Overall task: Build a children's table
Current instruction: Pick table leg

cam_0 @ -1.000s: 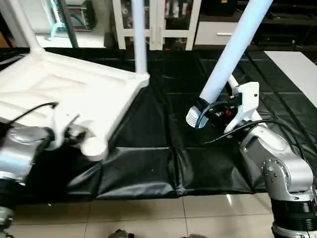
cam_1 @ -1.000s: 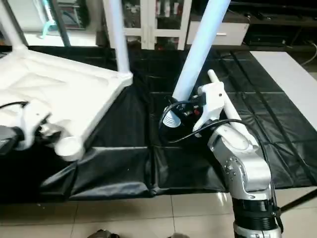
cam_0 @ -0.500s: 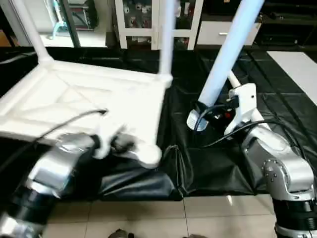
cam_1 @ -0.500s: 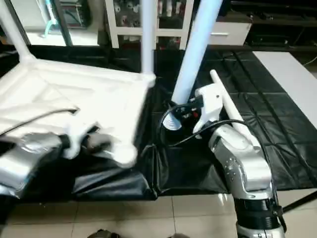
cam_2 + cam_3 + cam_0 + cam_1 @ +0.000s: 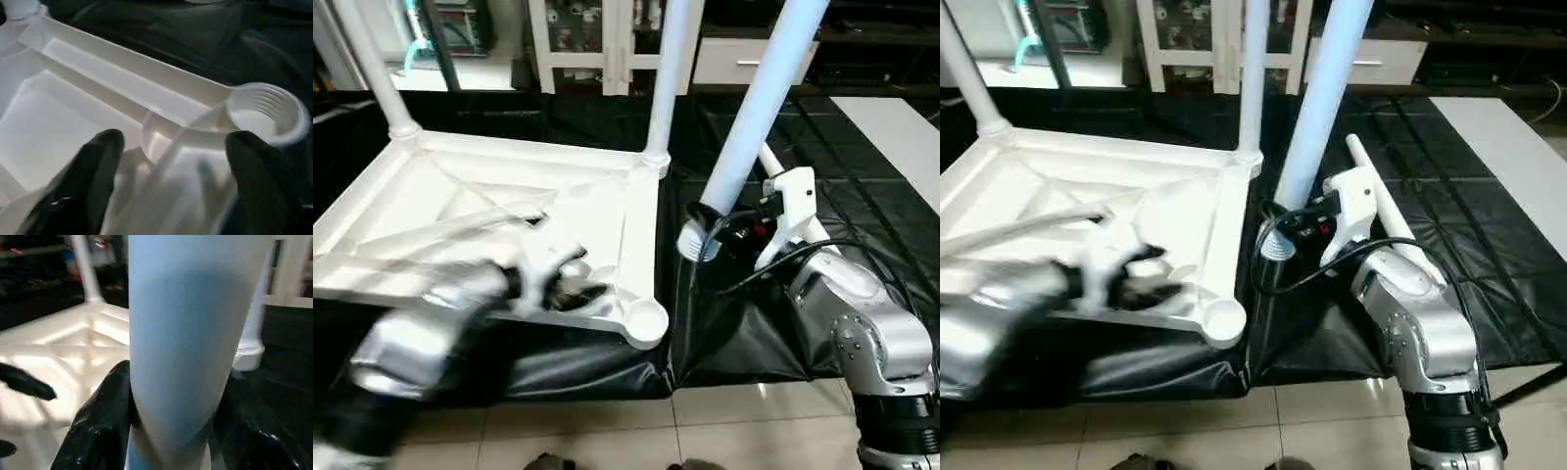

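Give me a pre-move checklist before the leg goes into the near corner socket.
1. Leg held in right pincer: ok, black fingers clamp both sides of the tube.
2. Near socket empty: ok, the threaded ring shows open in the left wrist view.
3. Top lies underside up: ok, ribs face up, two far legs already stand in their sockets.
4. Left pincer steadying the top: cannot tell, fingers straddle the rim by the socket, contact blurred.
5. Leg end lined up over socket: not ok, it hangs over the black mat, beside the top.
6. Mat flat under the top: not ok, bunched at the near corner.
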Controlling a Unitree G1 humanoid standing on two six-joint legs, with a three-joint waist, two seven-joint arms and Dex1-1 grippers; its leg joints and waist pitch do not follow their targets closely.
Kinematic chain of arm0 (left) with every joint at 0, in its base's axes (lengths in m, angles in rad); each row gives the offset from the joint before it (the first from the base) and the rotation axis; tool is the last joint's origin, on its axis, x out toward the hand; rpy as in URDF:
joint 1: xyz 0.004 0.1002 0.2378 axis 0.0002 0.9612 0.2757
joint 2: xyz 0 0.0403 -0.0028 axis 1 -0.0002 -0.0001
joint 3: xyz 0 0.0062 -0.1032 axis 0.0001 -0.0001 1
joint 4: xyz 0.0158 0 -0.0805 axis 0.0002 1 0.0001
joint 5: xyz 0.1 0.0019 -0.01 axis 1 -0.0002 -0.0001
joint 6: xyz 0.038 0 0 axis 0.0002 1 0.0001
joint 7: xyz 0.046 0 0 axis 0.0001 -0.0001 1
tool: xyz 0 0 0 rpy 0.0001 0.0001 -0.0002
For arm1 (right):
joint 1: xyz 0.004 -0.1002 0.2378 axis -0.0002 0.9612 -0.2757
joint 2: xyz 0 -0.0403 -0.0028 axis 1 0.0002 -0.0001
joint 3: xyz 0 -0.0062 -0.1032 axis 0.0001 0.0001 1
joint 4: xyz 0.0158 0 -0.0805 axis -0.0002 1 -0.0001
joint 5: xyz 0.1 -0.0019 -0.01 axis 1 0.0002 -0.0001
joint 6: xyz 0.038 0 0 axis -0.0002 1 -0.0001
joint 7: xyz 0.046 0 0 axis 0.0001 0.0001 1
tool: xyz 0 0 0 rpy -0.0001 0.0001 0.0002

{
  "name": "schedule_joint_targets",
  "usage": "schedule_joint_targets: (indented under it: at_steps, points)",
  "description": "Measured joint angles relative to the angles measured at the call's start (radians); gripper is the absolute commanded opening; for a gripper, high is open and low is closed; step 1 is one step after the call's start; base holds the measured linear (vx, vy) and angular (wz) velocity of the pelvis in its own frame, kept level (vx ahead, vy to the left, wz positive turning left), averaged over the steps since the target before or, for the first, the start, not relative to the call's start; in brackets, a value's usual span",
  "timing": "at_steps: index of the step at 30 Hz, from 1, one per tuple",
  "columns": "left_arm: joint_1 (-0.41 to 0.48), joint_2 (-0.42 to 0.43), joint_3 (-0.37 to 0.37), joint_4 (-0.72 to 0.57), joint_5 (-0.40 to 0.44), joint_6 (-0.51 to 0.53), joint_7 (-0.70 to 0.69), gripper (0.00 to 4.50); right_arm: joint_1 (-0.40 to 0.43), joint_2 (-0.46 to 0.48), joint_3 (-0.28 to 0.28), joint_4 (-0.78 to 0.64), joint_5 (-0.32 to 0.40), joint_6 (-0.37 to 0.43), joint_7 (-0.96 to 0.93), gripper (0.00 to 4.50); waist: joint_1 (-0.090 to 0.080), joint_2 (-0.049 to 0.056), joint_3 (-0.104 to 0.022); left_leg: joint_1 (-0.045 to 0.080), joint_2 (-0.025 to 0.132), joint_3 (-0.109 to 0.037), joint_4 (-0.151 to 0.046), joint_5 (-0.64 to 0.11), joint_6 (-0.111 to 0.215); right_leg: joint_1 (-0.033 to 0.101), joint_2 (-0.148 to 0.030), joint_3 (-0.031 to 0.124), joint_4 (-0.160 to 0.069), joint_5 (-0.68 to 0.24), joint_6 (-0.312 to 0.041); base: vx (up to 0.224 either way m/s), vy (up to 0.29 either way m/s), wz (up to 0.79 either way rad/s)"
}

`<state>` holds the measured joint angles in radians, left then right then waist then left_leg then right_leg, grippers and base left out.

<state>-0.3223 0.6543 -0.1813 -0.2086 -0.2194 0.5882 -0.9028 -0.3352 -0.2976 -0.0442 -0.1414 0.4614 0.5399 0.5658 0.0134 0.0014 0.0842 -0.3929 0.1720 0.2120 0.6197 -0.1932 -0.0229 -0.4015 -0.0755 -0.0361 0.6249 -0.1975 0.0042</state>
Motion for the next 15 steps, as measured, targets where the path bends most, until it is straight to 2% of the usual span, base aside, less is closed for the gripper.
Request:
schedule_joint_targets:
  at_steps: [2, 3, 4, 10, 15]
  points:
    - [0.021, 0.014, 0.011, -0.013, -0.045, 0.018, -0.053, 4.05, 0.031, -0.031, 0.004, -0.004, 0.022, -0.014, 0.085, 1.88, 0.003, -0.001, 0.0, -0.001, 0.0, 0.0, 0.0, 0.0, 0.0, 0.0, 0.0, -0.001, -0.002, 0.0, 0.0, 0.0, 0.0, 0.0]
    - [0.027, 0.022, 0.011, -0.013, -0.052, 0.018, -0.066, 4.36, 0.042, -0.046, 0.012, -0.004, 0.023, -0.025, 0.118, 1.88, 0.002, -0.001, 0.0, -0.002, 0.0, 0.0, 0.0, 0.0, 0.001, 0.0, 0.0, 0.0, -0.002, 0.0, 0.0, 0.0, 0.0, 0.0]
    - [0.032, 0.03, 0.01, -0.013, -0.052, 0.013, -0.077, 4.39, 0.058, -0.059, 0.019, -0.004, 0.025, -0.038, 0.152, 1.88, 0.0, -0.002, 0.0, -0.002, 0.0, 0.0, 0.0, 0.0, 0.001, 0.0, 0.0, 0.0, -0.002, 0.0, 0.0, 0.0, 0.0, 0.0]
    - [0.024, 0.03, -0.095, 0.063, 0.047, -0.178, -0.09, 4.46, 0.08, -0.102, 0.078, 0.007, -0.005, -0.138, 0.261, 1.88, -0.011, -0.005, 0.001, 0.0, 0.0, 0.0, 0.0, 0.0, 0.001, 0.0, 0.0, 0.0, -0.001, 0.0, 0.0, 0.0, 0.0, 0.0]
    - [-0.01, 0.044, -0.133, 0.163, 0.126, -0.273, -0.107, 4.46, 0.08, -0.106, 0.091, 0.01, -0.011, -0.144, 0.294, 1.88, -0.014, -0.007, 0.001, 0.0, 0.0, 0.0, 0.0, 0.0, 0.0, 0.0, 0.0, 0.0, 0.0, 0.0, -0.001, 0.0, 0.0, 0.0]
